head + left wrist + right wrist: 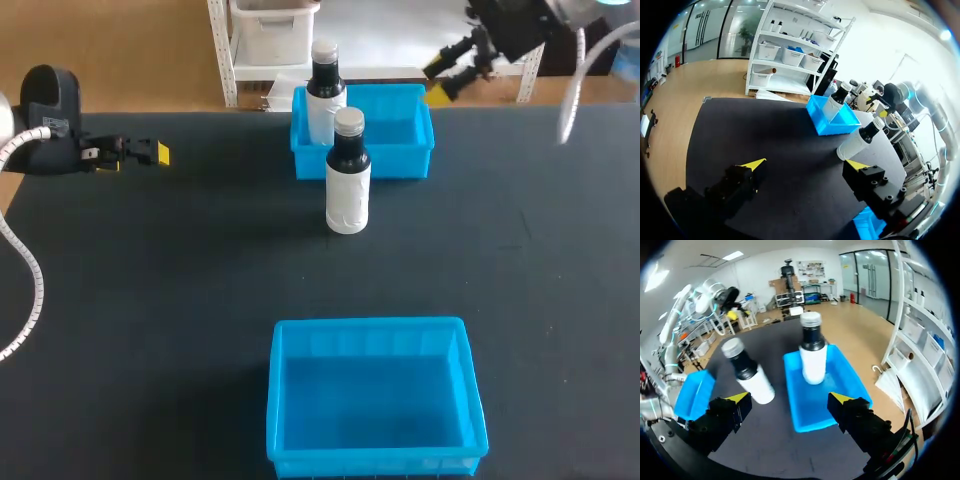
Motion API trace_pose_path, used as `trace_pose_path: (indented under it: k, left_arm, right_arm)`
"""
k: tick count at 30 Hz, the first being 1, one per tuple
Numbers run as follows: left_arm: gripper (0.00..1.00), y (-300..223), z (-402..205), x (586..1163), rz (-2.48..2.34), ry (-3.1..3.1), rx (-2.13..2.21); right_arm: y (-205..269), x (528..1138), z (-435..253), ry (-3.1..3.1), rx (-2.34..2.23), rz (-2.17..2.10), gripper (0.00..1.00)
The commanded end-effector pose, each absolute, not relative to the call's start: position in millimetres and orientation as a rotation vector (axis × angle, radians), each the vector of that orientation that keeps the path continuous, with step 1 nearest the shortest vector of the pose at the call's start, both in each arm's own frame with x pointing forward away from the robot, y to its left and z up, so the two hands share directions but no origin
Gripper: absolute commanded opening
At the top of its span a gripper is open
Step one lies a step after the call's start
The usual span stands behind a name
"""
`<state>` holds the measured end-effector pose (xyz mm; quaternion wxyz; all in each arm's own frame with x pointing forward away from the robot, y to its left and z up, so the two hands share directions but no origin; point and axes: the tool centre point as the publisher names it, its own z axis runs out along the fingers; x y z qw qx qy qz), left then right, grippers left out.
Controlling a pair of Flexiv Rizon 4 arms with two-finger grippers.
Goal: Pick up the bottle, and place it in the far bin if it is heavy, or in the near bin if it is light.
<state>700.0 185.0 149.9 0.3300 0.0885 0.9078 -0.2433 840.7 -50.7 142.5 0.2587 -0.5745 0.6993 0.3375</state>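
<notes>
Bottle point(348, 185), dark with white label, stands upright just before blue plastic far bin point(415, 152). Right gripper point(789, 397), fingers spread, looks nearer, beyond the bin; left gripper point(806, 164), likewise spread, sits well aside.

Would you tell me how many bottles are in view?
2. One bottle stands inside the far bin; the other bottle stands on the table before it. None looks hidden.
</notes>
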Motion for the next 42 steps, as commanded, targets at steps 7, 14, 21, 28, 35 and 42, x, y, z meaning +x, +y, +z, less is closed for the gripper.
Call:
trace_pose_path:
  k: [7,14,21,28,35,42]
  left_arm:
    - [1.00,185,150,700,-0.636,2.374,0.231]
    - [1.00,185,150,700,-0.636,2.374,0.231]
    - [1.00,185,150,700,-0.636,2.374,0.231]
    - [1.00,185,150,700,-0.636,2.374,0.231]
    - [1.00,185,150,700,-0.636,2.374,0.231]
    - [1.00,185,150,700,-0.636,2.374,0.231]
  right_arm:
    - [-42,736,156,1.803,-1.544,0.707,1.00]
    - [-10,738,144,1.739,-1.577,0.727,1.00]
    - [9,751,137,1.697,-1.583,0.773,1.00]
    - [30,756,130,1.669,-1.605,0.821,1.00]
    - [49,763,125,1.642,-1.610,0.869,1.00]
    - [66,767,120,1.633,-1.602,0.913,1.00]
